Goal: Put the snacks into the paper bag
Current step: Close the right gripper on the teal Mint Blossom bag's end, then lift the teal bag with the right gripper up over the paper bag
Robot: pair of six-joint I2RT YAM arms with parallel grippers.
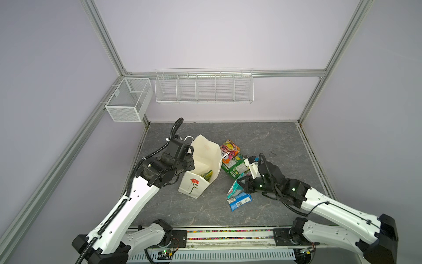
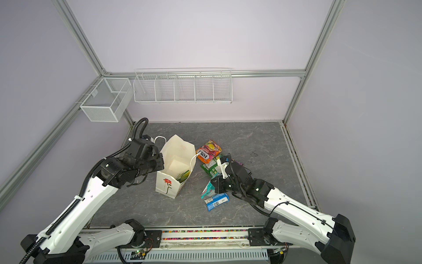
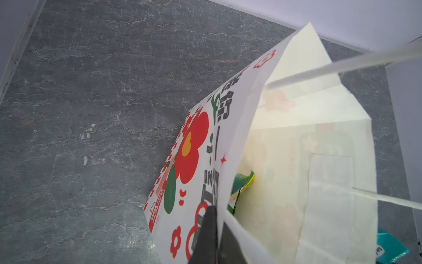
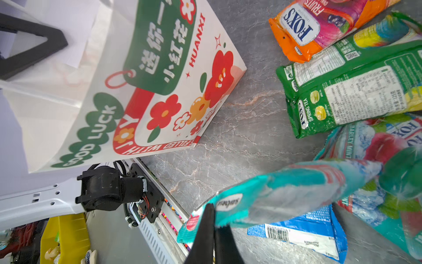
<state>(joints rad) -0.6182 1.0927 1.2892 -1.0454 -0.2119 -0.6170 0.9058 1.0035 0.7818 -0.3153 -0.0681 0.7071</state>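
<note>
The left gripper [image 3: 218, 214] was clamped shut on the rim of the paper bag [image 1: 205, 146], which stood open and held one yellowish-green packet [image 1: 207, 174]. To its right lay one orange packet [image 1: 229, 148], one green packet [image 4: 342, 98], one teal packet [image 4: 376, 146] and one blue bar wrapper [image 1: 239, 201]. The right gripper [image 4: 215, 217] pinched a second teal packet [image 4: 285, 189] by its edge.

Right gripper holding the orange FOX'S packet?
No, the right gripper is shut on a teal packet, while the orange FOX'S packet lies apart from it, untouched.
</note>
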